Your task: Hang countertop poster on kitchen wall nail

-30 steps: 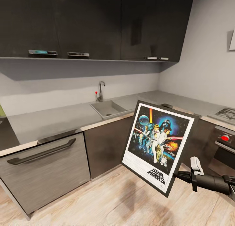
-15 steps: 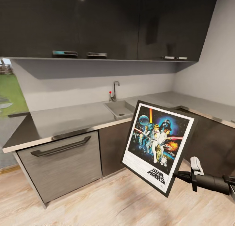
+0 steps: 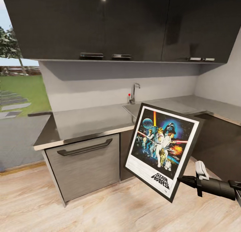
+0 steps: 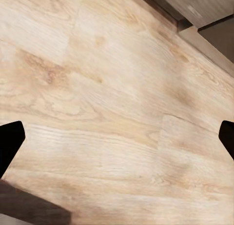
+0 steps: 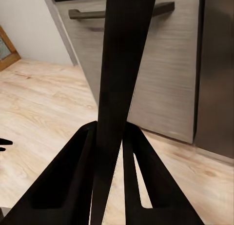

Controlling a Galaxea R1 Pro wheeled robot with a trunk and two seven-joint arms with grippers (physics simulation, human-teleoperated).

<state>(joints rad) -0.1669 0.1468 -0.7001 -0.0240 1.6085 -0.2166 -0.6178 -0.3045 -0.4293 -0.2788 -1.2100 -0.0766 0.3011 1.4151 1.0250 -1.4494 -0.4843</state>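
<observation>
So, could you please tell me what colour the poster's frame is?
The poster has a thin black frame around a white border, best seen in the head view.

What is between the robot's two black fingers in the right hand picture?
The poster's thin black edge stands between the right gripper's fingers in the right wrist view; they squeeze it from both sides.

The only words that can be read are "STAR WARS", a slanted black logo on the white border at the lower end of the poster [image 3: 162, 149], just below its painted figures; the fine print beside that logo is too small to make out.
</observation>
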